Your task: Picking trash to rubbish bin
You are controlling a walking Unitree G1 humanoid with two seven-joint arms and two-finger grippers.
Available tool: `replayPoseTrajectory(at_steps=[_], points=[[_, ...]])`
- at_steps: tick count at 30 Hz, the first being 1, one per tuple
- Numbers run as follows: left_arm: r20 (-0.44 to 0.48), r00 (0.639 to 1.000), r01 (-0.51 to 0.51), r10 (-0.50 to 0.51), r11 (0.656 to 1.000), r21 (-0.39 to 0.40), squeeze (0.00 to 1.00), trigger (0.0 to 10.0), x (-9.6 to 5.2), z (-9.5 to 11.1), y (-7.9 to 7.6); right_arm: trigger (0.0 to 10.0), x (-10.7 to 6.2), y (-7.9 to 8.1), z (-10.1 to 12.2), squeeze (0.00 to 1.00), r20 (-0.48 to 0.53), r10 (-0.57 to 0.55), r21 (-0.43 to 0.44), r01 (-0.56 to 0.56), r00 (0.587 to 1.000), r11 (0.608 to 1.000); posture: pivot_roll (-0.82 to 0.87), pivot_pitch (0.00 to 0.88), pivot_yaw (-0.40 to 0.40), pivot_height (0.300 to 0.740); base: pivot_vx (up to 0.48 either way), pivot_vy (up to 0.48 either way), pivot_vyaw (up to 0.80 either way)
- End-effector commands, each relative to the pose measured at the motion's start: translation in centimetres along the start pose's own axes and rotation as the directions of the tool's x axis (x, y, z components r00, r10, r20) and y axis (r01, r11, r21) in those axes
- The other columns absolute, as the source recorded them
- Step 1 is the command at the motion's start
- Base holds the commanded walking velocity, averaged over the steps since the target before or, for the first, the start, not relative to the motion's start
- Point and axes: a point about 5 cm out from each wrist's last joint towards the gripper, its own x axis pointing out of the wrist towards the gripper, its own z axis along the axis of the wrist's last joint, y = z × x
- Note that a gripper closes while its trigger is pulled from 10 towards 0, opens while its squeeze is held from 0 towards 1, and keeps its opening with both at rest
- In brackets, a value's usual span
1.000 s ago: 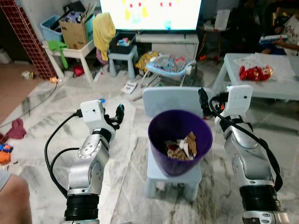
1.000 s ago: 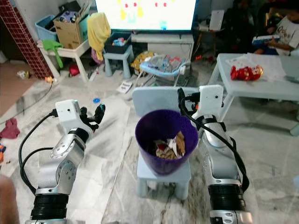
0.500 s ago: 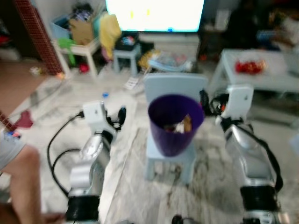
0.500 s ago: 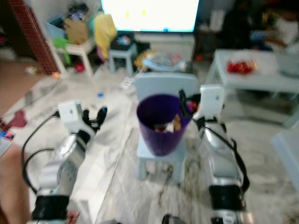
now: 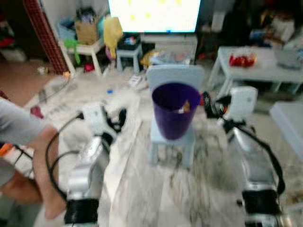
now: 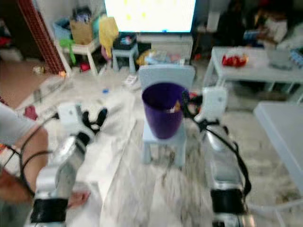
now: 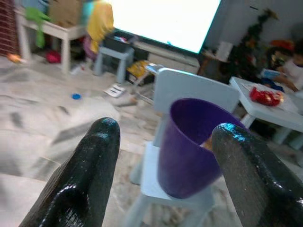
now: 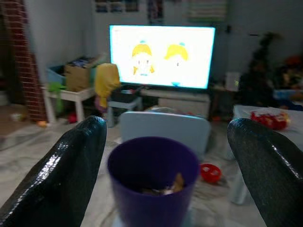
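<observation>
Item: purple rubbish bin [image 5: 173, 109], upright on a small pale chair [image 5: 173, 137], paper scraps inside near the rim.
Left gripper [image 7: 163, 156]: fingers spread wide, empty, raised left of the bin.
Right gripper [image 8: 168, 165]: fingers spread wide, empty, facing the bin.
Handling: next trash probably lies on the floor [image 5: 156, 198]; steady the view first.
Obscured: head views blurred; floor litter indistinct; a person's legs [image 5: 28, 142] cut off at left.

The purple bin [image 5: 173, 109] sits on a small chair [image 5: 171, 138], its mouth open from above. The chair back [image 5: 175, 76] blocks its far side; marble floor [image 5: 156, 189] in front lies free; a person's leg [image 5: 45, 165] crowds the left.
</observation>
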Motion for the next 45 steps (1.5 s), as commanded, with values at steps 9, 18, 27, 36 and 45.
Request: replayPoseTrajectory(at_steps=[9, 18, 27, 36, 45], points=[[-0.008, 1.0, 0.007, -0.007, 1.0, -0.007, 0.0, 10.0, 0.0, -0.26, -0.5, 10.0, -0.1, -0.52, 0.07, 0.88, -0.006, -0.011, -0.005, 0.011, 1.0, 1.0, -0.02, 0.0, 0.014, 0.74, -0.355, 0.0, 0.0], [-0.011, 1.0, 0.008, -0.008, 1.0, -0.012, 0.0, 10.0, 0.01, -0.39, -0.58, 10.0, -0.08, -0.54, 0.09, 0.88, -0.007, -0.009, -0.008, 0.009, 1.0, 1.0, -0.02, 0.0, 0.012, 0.74, -0.399, 0.0, 0.0], [0.014, 1.0, 0.014, -0.014, 1.0, -0.013, 0.0, 10.0, 0.02, -0.08, -0.47, 10.0, -0.03, -0.46, 0.08, 0.87, -0.007, -0.008, -0.009, 0.008, 1.0, 1.0, -0.02, 0.0, 0.012, 0.74, -0.071, 0.0, 0.0], [0.039, 0.998, 0.052, -0.052, 0.998, -0.022, 0.0, 10.0, -0.1, 0.29, -0.69, 10.0, 0.05, -0.39, 0.14, 0.88, -0.003, -0.006, -0.006, 0.006, 1.0, 1.0, -0.02, 0.0, 0.015, 0.74, 0.0, 0.0, 0.0], [0.045, 0.997, 0.065, -0.064, 0.998, -0.016, 0.0, 10.0, -0.05, 0.38, -0.81, 10.0, 0.12, -0.39, 0.19, 0.88, 0.001, -0.006, -0.004, 0.006, 1.0, 1.0, -0.02, 0.0, 0.015, 0.74, 0.0, 0.0, 0.0]])
